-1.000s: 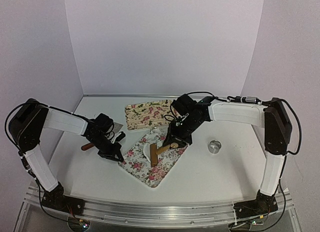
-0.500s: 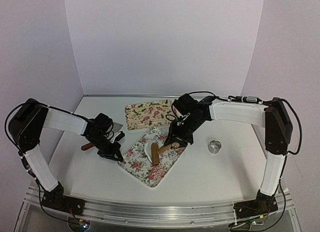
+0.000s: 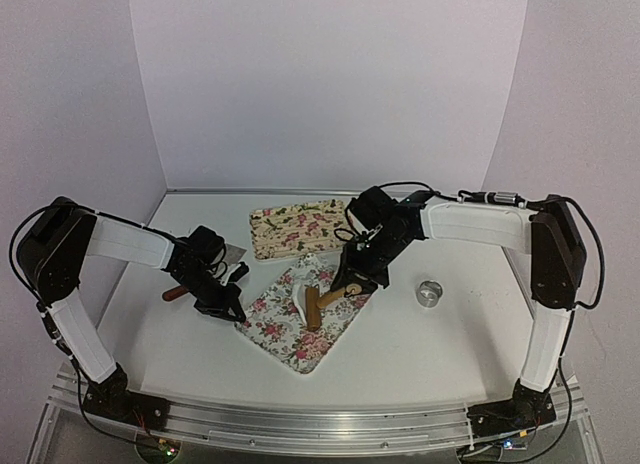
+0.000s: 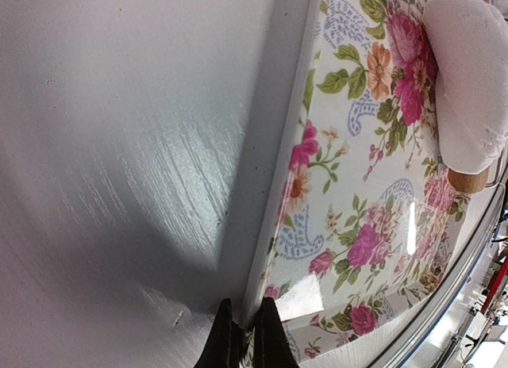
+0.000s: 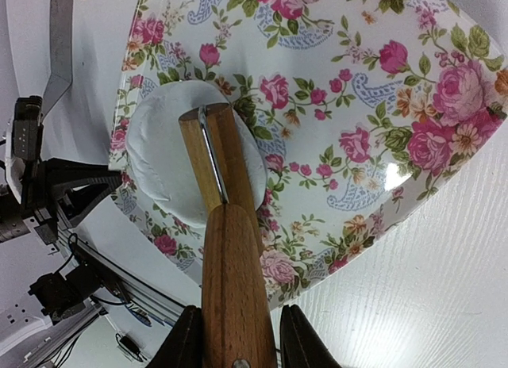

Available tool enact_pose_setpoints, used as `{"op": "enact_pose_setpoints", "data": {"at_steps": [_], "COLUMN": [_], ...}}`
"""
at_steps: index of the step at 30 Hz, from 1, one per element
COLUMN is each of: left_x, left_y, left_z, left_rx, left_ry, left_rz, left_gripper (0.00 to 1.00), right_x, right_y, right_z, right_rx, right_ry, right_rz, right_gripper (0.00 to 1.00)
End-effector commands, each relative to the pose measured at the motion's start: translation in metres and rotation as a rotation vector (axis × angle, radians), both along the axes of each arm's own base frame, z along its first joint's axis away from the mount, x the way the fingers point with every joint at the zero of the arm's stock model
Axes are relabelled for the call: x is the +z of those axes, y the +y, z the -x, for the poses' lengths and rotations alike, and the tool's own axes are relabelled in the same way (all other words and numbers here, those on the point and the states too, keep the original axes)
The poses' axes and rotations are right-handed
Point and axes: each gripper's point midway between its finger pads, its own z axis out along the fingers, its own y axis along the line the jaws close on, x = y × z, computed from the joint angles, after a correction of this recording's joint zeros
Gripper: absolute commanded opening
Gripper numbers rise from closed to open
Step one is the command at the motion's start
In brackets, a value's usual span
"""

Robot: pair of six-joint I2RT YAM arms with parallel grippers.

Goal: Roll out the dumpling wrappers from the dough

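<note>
The left gripper is pinched shut, tips against the flowered tray's left rim. On the tray, toward that rim, lies the dough — a flattened round — beneath the rolling pin clamped by the right gripper. Rolling is the step in hand; next needs even pressure outward.

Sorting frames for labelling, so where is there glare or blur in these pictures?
Left wrist: white glare streak on the flowered tray, table soft and shadowed. Right wrist: sharp, small glare patch on the tray. Top external: even light, faint shadows.
</note>
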Motion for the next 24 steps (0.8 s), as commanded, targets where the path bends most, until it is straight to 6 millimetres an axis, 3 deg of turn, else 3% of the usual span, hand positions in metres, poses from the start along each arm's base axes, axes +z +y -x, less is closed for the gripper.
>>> {"op": "enact_pose_setpoints", "data": {"at_steps": [1,16,20,24], "left_x": [-0.005,-0.004,0.002,0.01], "left_y": [0.044,0.04,0.032,0.024], "left_z": [-0.013,-0.015,-0.018,-0.018], "left_rx": [0.144,0.127,0.102,0.074], "left_ry": [0.011,0.01,-0.003,-0.019], "left_rz": [-0.162,-0.138,-0.093,-0.042], "left_gripper": [0.0,0.0,0.0,0.0], "right_x": [-0.08,-0.08,-0.075,-0.052], "right_y": [-0.156,-0.155,-0.144,-0.123], "right_z": [0.058,0.055,0.044,0.025], "right_rx": [-0.049,-0.052,-0.038,-0.011], "right_ry": [0.25,0.248,0.218,0.142], "right_rz": [0.72,0.716,0.683,0.593], "right_gripper": [0.0,0.0,0.0,0.0]}}
